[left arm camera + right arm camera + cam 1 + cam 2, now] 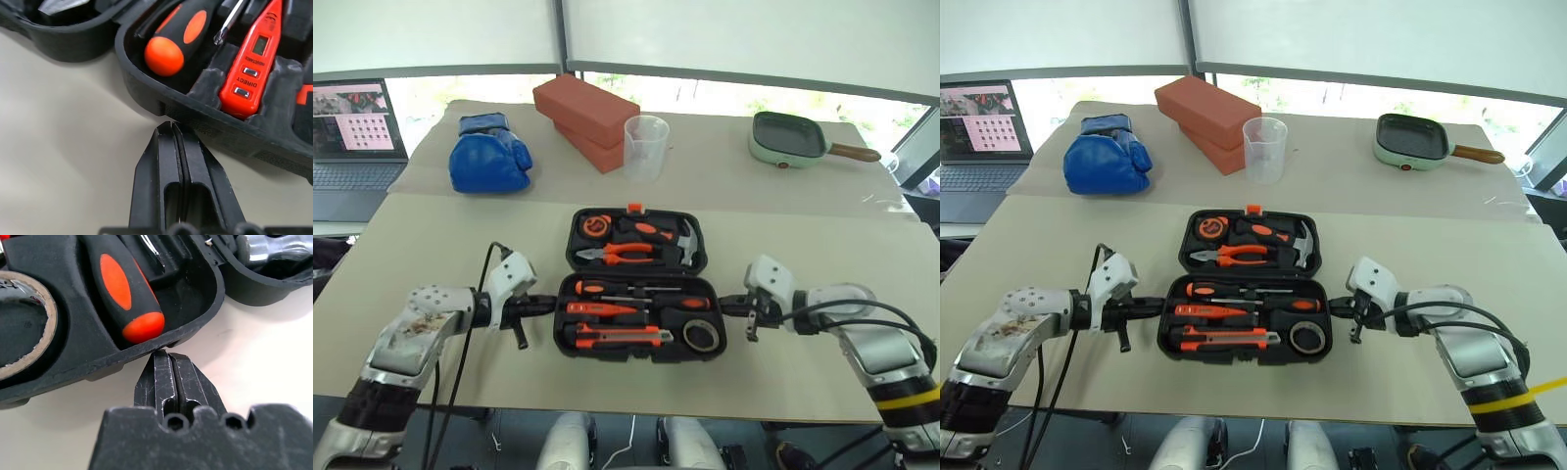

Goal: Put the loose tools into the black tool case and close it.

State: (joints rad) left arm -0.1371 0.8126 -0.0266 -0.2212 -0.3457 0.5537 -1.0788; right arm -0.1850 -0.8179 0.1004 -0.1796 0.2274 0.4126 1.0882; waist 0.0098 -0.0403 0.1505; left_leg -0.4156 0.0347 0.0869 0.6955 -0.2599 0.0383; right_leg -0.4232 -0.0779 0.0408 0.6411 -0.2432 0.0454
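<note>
Currently, the jaws of the left gripper (172, 128) are closed on nothing, tips set against the left edge of the black tool case (640, 284). The jaws of the right gripper (168, 355) are likewise closed and empty, at the right edge of the case. The case is laid open on the bench (431, 245), midway between both grippers. In its near half are seated 2 screwdrivers (636, 290), a small orange tool (252, 63), a utility knife (619, 336) and a tape roll (702, 335).
</note>
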